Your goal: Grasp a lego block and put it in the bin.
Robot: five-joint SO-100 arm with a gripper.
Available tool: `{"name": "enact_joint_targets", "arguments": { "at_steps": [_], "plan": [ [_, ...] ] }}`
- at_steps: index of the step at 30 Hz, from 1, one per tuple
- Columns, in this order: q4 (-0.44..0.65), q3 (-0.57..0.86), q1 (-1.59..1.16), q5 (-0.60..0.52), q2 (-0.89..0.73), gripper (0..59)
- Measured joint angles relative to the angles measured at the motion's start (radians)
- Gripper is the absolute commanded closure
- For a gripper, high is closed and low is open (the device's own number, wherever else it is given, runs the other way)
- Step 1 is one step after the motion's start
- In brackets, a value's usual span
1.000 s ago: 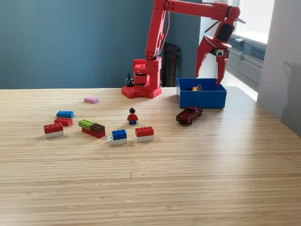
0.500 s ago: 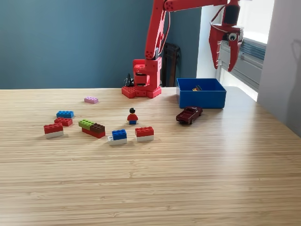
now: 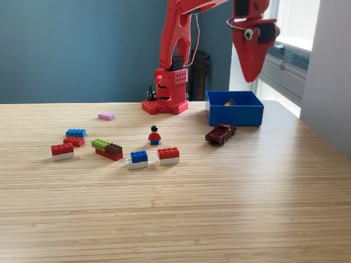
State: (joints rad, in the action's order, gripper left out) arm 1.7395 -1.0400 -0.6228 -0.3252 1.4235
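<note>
Jaws of the gripper point(image 3: 251, 76) look drawn together to a single downward point with nothing between them, hanging high above the bin point(image 3: 235, 115). Bin: blue, open-topped, on the table point(image 3: 230, 203), just beside the arm's base point(image 3: 165, 105), a small yellow-and-dark piece point(image 3: 229, 102) inside. Toy car point(image 3: 220, 133) just in front of the bin; figure point(image 3: 154, 135) and loose bricks, among them a pink brick point(image 3: 106, 116) and a red-and-white brick point(image 3: 168, 155), well apart from the bin toward the exterior view's left.

- Daylight is coming in through the window point(image 3: 290, 33) at the exterior view's upper right, blowing it out to white.
- Soft glare is lying across the table point(image 3: 230, 208).
- Everything is staying sharp, without blur.
</note>
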Motion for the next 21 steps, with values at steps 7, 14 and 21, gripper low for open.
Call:
{"name": "enact_joint_targets", "arguments": {
  "at_steps": [7, 14, 21],
  "plan": [
    [0.0, -0.028, 0.284, 0.109, -0.002, 58.6],
    [0.0, -0.028, 0.407, 0.176, -0.002, 58.6],
    [0.0, -0.028, 0.446, 0.186, -0.002, 58.6]
  ]
}}
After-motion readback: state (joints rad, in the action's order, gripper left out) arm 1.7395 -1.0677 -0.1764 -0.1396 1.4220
